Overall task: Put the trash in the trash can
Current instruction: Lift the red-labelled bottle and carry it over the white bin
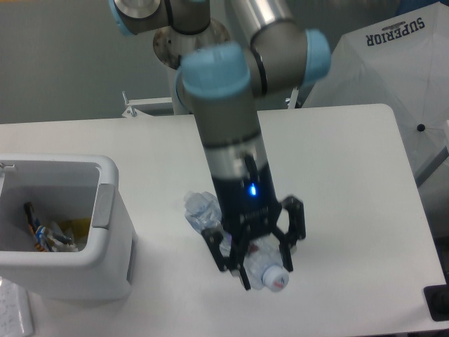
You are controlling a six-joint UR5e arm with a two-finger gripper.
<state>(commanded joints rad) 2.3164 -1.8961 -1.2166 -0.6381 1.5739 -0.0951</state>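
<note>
My gripper is shut on a small clear plastic bottle and holds it above the table, its capped end pointing down and toward the camera. Its label is hidden by the fingers. A second clear bottle lies on the white table just left of the gripper, partly hidden behind my wrist. The trash can, a boxy white bin with a grey strip, stands at the left edge, well left of the gripper. Several pieces of trash lie inside it.
A white fabric cover printed "SUPERIOR" stands beyond the table's right side. A black object sits at the bottom right corner. The arm's base rises at the table's back. A paper sheet lies by the bin.
</note>
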